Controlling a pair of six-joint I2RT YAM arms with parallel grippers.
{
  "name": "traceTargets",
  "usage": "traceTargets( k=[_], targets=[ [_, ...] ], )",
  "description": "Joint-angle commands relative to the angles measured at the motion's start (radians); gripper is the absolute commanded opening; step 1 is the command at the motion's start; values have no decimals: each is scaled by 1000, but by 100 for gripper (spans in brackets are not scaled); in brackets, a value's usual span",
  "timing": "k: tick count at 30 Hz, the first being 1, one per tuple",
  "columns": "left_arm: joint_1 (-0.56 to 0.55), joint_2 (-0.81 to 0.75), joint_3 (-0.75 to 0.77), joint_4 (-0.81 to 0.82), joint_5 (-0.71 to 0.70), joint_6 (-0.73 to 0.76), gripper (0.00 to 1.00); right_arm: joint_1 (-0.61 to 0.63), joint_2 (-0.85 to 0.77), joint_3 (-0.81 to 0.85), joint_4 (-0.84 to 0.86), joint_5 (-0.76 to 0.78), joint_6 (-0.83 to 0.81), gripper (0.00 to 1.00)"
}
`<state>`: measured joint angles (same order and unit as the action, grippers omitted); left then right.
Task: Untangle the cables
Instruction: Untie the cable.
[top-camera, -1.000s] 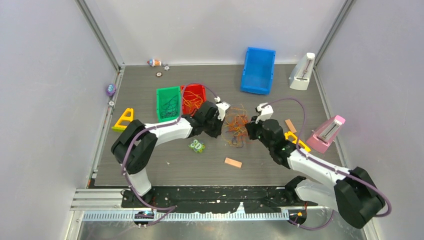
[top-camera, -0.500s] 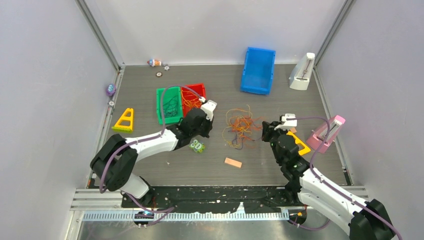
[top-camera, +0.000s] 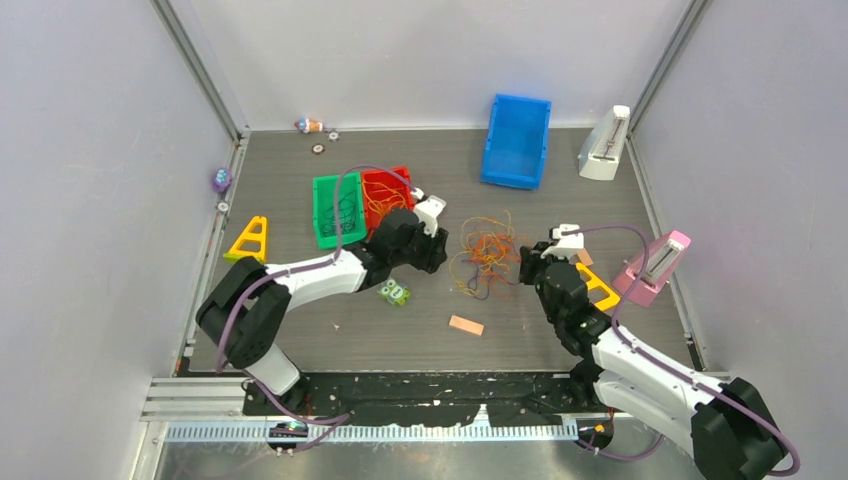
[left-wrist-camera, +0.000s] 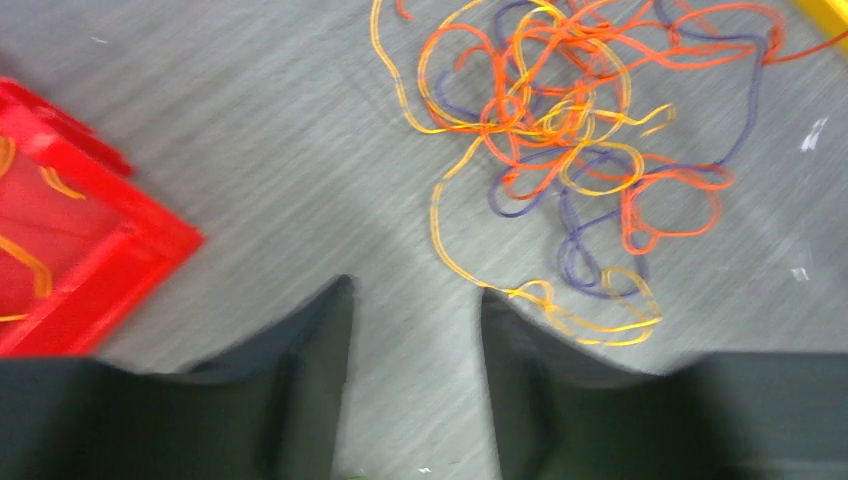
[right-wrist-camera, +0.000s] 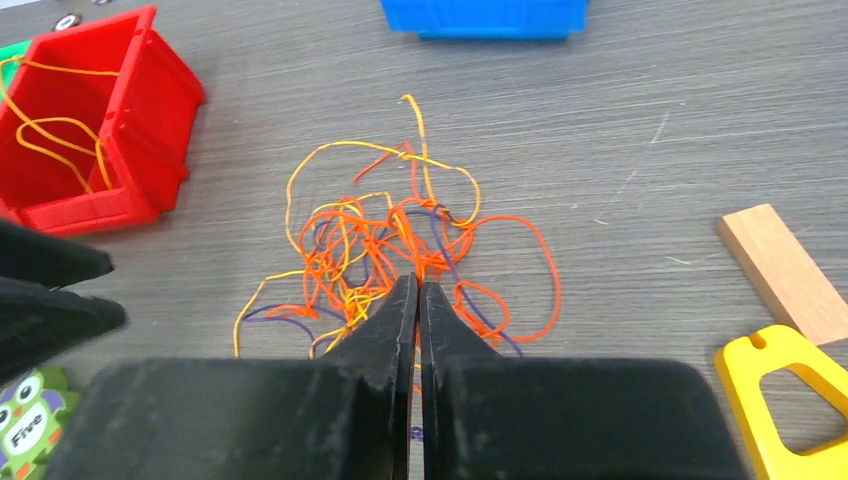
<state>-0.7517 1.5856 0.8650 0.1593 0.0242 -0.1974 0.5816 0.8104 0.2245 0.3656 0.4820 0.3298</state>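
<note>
Cables (top-camera: 483, 252), orange, red and purple strands in one loose tangle, lie on the grey worktop (top-camera: 400, 340) between both arms, near a red bin (right-wrist-camera: 150, 155). Left claw (left-wrist-camera: 415, 290) hangs spread apart beside the tangle. Right claw (right-wrist-camera: 418, 285) is pressed together at the tangle's right side.

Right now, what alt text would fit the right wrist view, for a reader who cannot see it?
The right gripper, fingers pressed together, points at a tangle of orange, yellow and purple cables on a grey table. A red bin sits at upper left, a wooden block at right.
</note>
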Motion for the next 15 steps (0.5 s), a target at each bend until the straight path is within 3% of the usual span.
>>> traceTargets(
  k=[1,4,10,13,15],
  targets=[
    [-2,35,52,28,186,4,65,1,8,53,54,-100,-25,6],
    [-11,64,76,29,246,11,75,0,8,54,67,-154,-40,6],
    [-17,89,125,-46,207,16,76,1,-28,152,-55,-309,-53,6],
    [-17,13,51,19,141,8,76,1,-39,281,-173,-379,-38,6],
    [-17,-106,-73,169,97,-10,79,1,-29,374,-245,-429,-25,6]
  ],
)
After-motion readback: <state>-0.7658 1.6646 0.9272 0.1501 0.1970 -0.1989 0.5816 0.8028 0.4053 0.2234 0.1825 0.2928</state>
